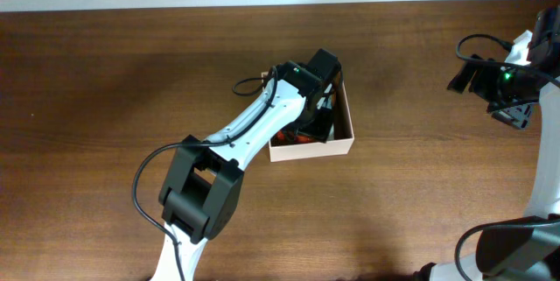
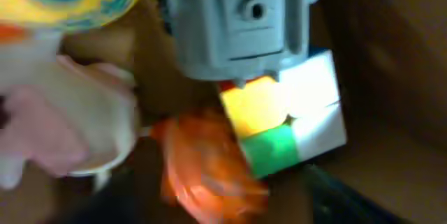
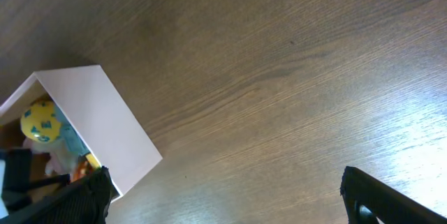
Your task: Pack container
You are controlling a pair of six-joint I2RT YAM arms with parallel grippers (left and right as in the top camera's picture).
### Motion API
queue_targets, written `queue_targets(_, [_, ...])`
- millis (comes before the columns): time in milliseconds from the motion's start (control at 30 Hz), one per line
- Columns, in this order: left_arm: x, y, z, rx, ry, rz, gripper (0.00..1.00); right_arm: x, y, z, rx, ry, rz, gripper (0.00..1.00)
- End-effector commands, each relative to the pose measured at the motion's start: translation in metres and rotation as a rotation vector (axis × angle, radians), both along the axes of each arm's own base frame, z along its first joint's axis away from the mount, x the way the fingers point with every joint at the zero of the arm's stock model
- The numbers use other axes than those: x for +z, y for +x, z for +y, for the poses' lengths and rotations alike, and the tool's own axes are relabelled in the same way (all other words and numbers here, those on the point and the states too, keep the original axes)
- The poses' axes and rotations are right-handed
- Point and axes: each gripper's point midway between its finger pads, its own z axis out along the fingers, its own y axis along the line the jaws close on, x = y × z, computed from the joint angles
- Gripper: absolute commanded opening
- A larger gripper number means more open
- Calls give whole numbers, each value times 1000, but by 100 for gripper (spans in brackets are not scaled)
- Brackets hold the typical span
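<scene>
Found near the middle of the bench [image 1: 105, 80]: the container [image 1: 346, 144], toys [image 3: 38, 123] inside. Reaches into it with the left claw [image 1: 313, 116], close by a coloured cube [image 2: 290, 112]; cannot tell its grip through blur. Holds the right claw [image 3: 227, 195] wide apart, empty, off rightward

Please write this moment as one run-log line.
left pincer: inside container, state unclear | right pincer: open, empty, over table

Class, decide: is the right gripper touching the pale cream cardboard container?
Apart. The overhead view shows the right gripper far to the side, with bare brown wooden table between it and the cream cardboard container.
</scene>
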Motion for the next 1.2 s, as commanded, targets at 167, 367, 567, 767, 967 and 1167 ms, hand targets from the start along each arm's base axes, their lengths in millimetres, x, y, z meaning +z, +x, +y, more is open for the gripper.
queue_targets(167, [94,36,25,94,-75,-125,99,-1,0,0,-8,11,2,99])
queue_targets(367, [180,61,94,237,-32,-291,99,-1,0,0,-8,11,2,99])
queue_targets(567, [240,55,175,394,29,-390,99,-1,0,0,-8,11,2,99])
queue_targets(767, [254,36,253,554,116,-372,99,-1,0,0,-8,11,2,99])
queue_targets(967, [252,34,283,627,139,-351,99,-1,0,0,-8,11,2,99])
queue_targets(1167, [252,34,287,636,140,-350,99,-1,2,7,13,11,2,99])
